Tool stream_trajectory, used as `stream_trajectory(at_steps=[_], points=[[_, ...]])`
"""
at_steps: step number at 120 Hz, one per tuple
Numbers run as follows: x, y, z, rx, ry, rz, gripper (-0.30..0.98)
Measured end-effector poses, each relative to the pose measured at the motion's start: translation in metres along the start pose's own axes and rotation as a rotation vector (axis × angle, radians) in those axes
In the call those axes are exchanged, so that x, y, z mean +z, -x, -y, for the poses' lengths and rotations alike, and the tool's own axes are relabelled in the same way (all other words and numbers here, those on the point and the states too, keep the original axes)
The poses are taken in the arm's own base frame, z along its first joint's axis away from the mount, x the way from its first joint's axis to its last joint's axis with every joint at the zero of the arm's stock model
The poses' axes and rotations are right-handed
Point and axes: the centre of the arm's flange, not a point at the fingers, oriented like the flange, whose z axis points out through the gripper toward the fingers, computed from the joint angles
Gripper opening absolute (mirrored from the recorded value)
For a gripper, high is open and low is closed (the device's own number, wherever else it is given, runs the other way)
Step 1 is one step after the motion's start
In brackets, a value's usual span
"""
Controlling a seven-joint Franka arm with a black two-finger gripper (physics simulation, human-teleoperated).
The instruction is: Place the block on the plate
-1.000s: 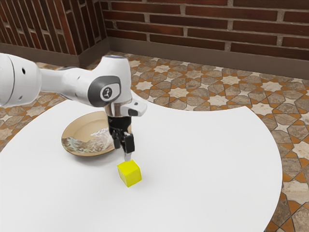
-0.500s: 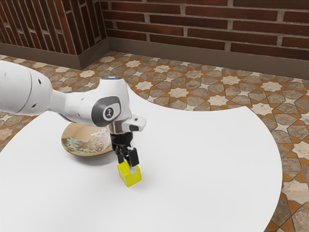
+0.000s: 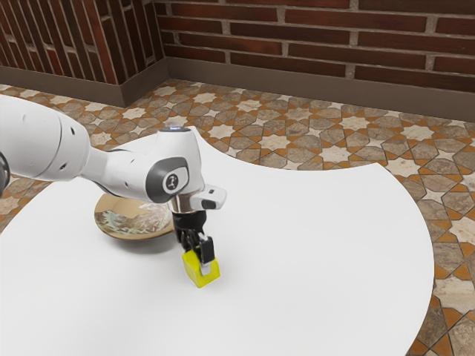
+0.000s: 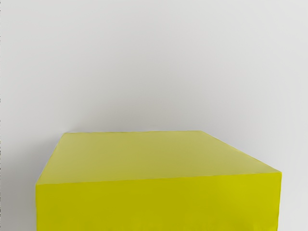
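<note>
The white table point(image 3: 319, 245) carries a patterned tan plate point(image 3: 130, 217) and, near it, a yellow block point(image 3: 194, 271).

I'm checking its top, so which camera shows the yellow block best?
The wrist view: the block is large there, its top face uncovered, its side cropped. The exterior view shows it small, partly covered by the hand.

Smooth block point(image 4: 154, 202), matt table point(image 3: 319, 245), brick wall point(image 3: 312, 36)

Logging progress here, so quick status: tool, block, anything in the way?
Tool down at the yellow block, grip unconfirmed. Block off the plate, toward the exterior view's right. No obstruction seen between them.
</note>
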Motion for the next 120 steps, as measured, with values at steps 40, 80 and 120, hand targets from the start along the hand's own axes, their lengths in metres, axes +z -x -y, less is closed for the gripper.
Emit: stream_trajectory(at_steps=[40, 80, 120], points=[[-0.022, 0.001, 0.000, -0.012, -0.043, -0.036, 0.24], [-0.125, 0.034, 0.062, -0.144, -0.116, -0.199, 0.27], [-0.107, 0.045, 0.175, -0.302, -0.117, -0.186, 0.28]])
